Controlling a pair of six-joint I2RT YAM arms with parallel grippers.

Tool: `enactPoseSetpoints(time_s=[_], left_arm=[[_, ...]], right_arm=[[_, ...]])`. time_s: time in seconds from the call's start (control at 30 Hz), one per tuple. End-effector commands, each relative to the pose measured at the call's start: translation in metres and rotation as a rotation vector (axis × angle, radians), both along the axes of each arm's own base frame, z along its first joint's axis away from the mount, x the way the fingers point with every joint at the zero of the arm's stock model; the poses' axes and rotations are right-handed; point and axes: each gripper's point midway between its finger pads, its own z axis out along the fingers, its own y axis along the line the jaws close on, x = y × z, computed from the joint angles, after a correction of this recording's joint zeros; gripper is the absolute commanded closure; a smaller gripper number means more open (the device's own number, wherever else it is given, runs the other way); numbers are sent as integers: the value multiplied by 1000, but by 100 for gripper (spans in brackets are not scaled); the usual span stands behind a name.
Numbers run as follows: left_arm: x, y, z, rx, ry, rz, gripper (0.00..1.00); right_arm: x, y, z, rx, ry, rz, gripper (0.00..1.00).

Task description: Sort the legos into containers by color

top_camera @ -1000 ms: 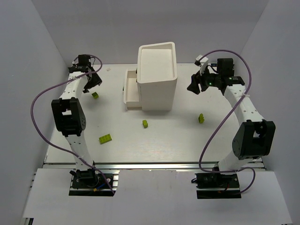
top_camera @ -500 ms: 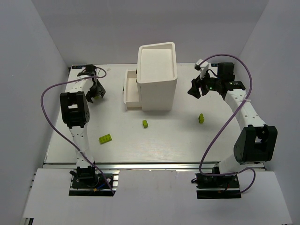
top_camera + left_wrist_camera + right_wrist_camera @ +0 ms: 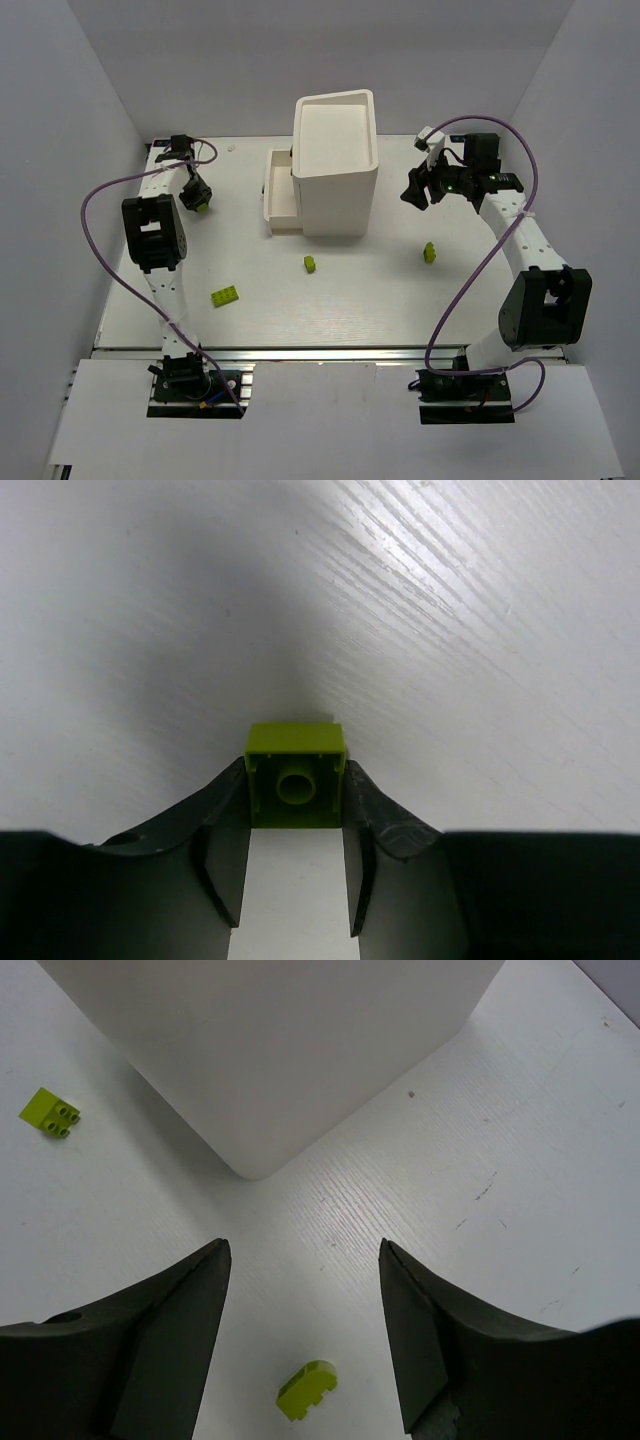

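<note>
table [image 3: 350, 310]: white, carries everything.
cabinet [image 3: 336, 165]: upright, centre of far edge.
drawer [image 3: 280, 195]: pulled out leftward (contents not visible).
right gripper [image 3: 302, 1250]: jaws wide apart, empty, beside the cabinet's right side.
left gripper [image 3: 197, 200]: far-left corner, fingers clamped on both sides of a lime brick [image 3: 296, 780].
loose: long lime brick [image 3: 225, 295] toward the near-left corner; small lime brick [image 3: 310, 264] mid-table; rounded lime brick [image 3: 429, 252] toward the right edge.
</note>
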Motion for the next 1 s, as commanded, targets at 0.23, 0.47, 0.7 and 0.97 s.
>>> enactPoseSetpoints(time_s=[0.23, 0.47, 0.7, 0.97], left_arm=[[24, -117, 143, -400, -467, -424, 100], [-12, -206, 174, -675, -544, -686, 98], [-18, -246, 154, -732, -473, -751, 79], [-10, -251, 146, -651, -444, -729, 36]], right_arm=[[-14, 7, 13, -39, -64, 87, 53], [-22, 13, 1, -64, -40, 124, 84], [-24, 10, -4, -93, -46, 115, 68], [-27, 1, -16, -156, -41, 116, 23]])
